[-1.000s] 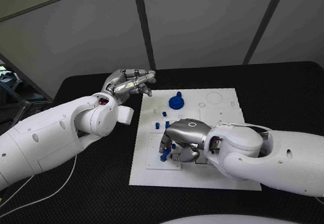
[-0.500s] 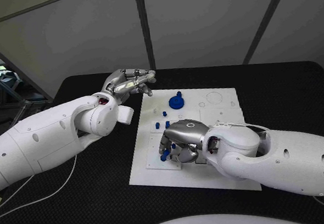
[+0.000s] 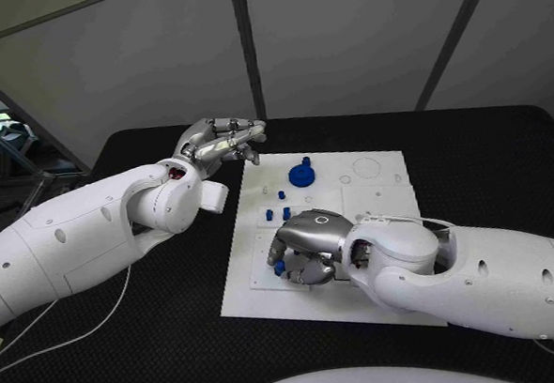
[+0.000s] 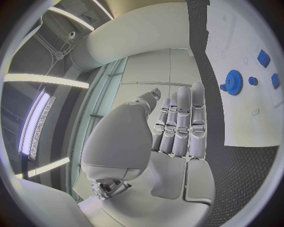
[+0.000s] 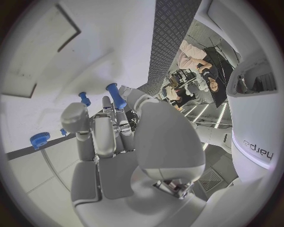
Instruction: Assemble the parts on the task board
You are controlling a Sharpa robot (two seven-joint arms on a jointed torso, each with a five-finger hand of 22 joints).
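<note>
Grey partition panels stand behind the black textured counter (image 3: 491, 151), and on its middle lies the white rectangular task board (image 3: 365, 237). From my seat, the large white right arm has crept a little further over the board's near left part than a second ago, and its silver right hand (image 3: 304, 245) now sits lower over the small blue pegs there. In the right wrist view its fingers are curled round a small blue peg-shaped part (image 5: 116, 96), near the fingertips; I judge it already stands on the board, so the placing is done and the hand is letting go. The silver left hand (image 3: 221, 142) hovers off the board's far left corner, as it did before, fingers loosely curled together and holding nothing that I can see. A blue gear-like round part (image 3: 302, 173) stands near the board's far edge, well apart from the working hand, with three short blue pegs (image 3: 277, 214) between. The board's right half and the counter to the right lie open for withdrawing.
</note>
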